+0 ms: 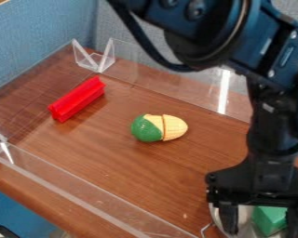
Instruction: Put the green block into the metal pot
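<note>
two dark fingers of the gripper (263, 228) point down at the near right corner of the wooden table (120, 172), and the green block (268, 220) shows in the gap between them. the jaws stand apart: a strip of the shiny metal pot (246, 223) can be seen between one finger and the block, so i would not call it clamped. on the other side, block and finger come very close in this view, and whether they touch i cannot tell.

the block appears within the outline of the pot, but the lower edge of the picture cuts both off. whether it rests on the pot's bottom or is a little above it cannot be read from here. its visible face is nearly square, so no long axis stands out to line up with.

the relation that matters is block between fingers, pot around or under both. my judgement is that the placing is done or nearly so, and the next move would be straight up, fingers kept wide. drifting sideways could drag the block or catch the thin rim and tip the pot.
</note>
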Available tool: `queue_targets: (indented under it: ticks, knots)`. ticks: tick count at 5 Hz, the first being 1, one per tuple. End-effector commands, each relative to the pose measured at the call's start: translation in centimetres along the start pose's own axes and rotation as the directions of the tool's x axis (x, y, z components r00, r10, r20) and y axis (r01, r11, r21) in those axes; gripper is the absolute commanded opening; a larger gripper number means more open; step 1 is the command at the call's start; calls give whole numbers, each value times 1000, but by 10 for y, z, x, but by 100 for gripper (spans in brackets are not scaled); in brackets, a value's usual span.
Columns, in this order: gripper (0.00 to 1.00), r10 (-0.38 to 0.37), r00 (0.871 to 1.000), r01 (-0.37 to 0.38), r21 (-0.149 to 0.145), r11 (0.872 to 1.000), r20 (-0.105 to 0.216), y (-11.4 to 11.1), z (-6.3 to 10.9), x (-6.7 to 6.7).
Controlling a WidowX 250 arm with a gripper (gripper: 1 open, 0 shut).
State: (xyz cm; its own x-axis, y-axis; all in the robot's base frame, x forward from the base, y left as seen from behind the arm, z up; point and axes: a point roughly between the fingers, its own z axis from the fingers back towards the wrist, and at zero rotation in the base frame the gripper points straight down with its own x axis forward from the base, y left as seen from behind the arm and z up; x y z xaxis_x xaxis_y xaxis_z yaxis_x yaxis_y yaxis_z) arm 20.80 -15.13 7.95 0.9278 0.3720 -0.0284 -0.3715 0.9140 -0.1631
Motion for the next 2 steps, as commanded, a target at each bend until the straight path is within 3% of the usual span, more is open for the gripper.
queue_targets:
  ticks: [1, 2]
  knots:
    - [100, -5, 1000, 6, -33, 999, 29, -4, 9, 3]
    - [100, -4, 1000, 5, -31, 1000, 29, -5, 8, 3]
